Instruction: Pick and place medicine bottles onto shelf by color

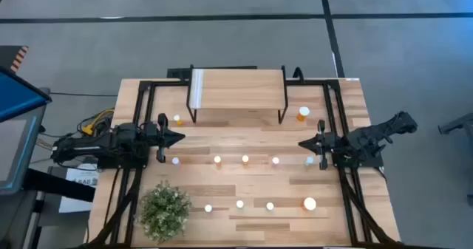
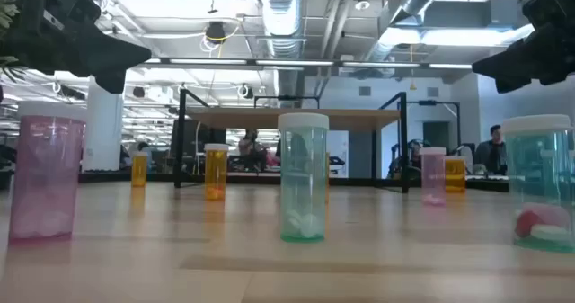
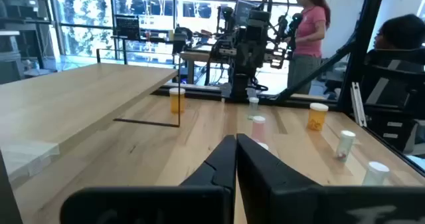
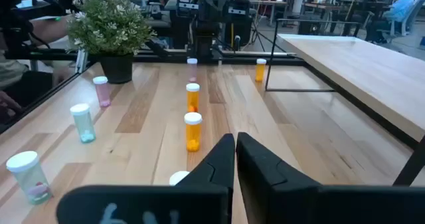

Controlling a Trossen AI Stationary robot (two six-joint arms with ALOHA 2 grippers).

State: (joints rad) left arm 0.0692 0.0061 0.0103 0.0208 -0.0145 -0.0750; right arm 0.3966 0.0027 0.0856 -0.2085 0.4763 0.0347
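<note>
The shelf (image 1: 238, 86), a light-wood board on thin black legs, stands at the table's far middle with nothing on top. Several small white-capped medicine bottles stand upright on the table. One orange bottle (image 1: 177, 120) is by the shelf's left legs and a larger orange one (image 1: 303, 114) by its right legs. A row (image 1: 245, 159) runs across the middle and another row (image 1: 240, 204) nearer the front. My left gripper (image 1: 181, 137) hovers shut at the left, pointing right. My right gripper (image 1: 301, 143) hovers shut at the right, pointing left. Neither holds anything.
A bushy green plant in a dark pot (image 1: 164, 208) stands at the near left. Black frame rails (image 1: 340, 116) run along the table's sides and back. In the low view a pink bottle (image 2: 47, 173), a pale green one (image 2: 303, 177) and a larger one (image 2: 542, 182) stand nearest. People are in the room beyond.
</note>
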